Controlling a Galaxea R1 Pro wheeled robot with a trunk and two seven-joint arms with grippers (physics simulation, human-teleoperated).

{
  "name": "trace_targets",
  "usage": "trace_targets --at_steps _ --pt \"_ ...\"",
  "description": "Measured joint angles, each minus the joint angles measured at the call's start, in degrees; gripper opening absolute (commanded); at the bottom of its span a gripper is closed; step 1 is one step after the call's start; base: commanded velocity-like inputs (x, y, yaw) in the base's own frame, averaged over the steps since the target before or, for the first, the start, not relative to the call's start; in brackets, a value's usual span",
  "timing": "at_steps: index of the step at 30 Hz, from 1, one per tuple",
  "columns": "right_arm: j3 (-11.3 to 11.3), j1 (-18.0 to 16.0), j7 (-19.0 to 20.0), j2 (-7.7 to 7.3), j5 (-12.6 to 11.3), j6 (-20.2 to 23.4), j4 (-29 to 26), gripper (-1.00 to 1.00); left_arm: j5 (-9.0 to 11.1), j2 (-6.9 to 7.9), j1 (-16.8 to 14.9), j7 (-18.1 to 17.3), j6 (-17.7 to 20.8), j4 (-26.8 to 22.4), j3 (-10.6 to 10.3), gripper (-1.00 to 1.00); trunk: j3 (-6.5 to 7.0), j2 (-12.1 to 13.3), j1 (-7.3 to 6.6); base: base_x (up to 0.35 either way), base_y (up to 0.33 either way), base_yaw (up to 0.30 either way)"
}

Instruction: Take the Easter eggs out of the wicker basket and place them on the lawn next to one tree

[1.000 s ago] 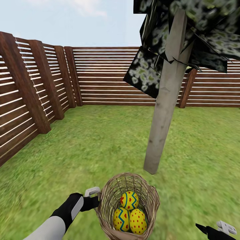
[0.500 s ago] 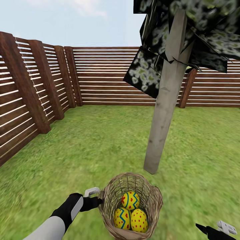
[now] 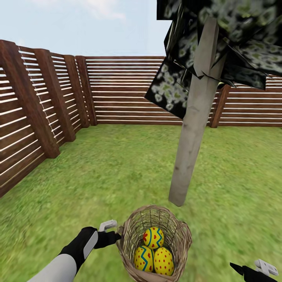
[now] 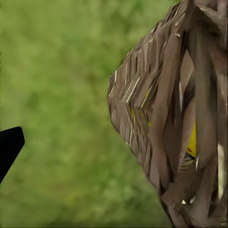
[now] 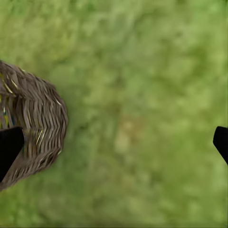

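your wicker basket [image 3: 154,244] sat low in the head view, at about 6 o'clock, on the lawn [image 3: 98,176]. it was a small round bucket of tan-brown open weave, its rim tilted a little, with gaps between the strands; in the left wrist view the basket wall [image 4: 166,114] showed close up with a bit of yellow behind the weave. all three easter eggs [image 3: 153,250] lay inside it, touching one another: one egg [image 3: 153,237] on top toward 12 o'clock and two below it, each yellow with red markings, the top and lower-left ones also with a blue zigzag band.

the tree [image 3: 194,117] stood just beyond the basket at about 1 o'clock, its pale grey-beige trunk bare and leaning slightly, with dark mottled leaves overhead. a brown slatted fence [image 3: 117,90] closed the garden from 9 to 3 o'clock.

your left claw [image 3: 113,235] was at the basket's rim on the 9 o'clock side; whether it was clenched on the rim or released, i cannot tell. your right claw [image 3: 254,269] hung at about 4 o'clock, well apart from the basket, and in the right wrist view its two dark fingertips [image 5: 9,149] stood wide apart, released, over the grass with the basket beside one of them.
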Motion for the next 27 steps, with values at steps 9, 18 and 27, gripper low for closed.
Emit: trace_targets --at_steps 9,18,27 --pt "0.0 0.0 0.0 0.0 0.0 0.0 -0.1 1.0 0.0 -0.27 0.0 -0.5 0.3 -1.0 -0.1 1.0 1.62 3.6 -1.98 0.0 0.0 0.0" --pt "0.0 0.0 0.0 0.01 0.0 -0.1 -0.1 1.0 0.0 -0.92 0.0 -3.4 4.4 -11.0 -0.2 1.0 3.23 7.2 -3.96 0.0 0.0 0.0" --pt "-1.8 2.9 0.0 -1.92 -0.6 -2.4 -0.4 1.0 2.9 1.85 -2.9 -5.4 4.0 -14.0 2.3 1.0 3.23 7.2 -3.95 0.0 0.0 0.0"
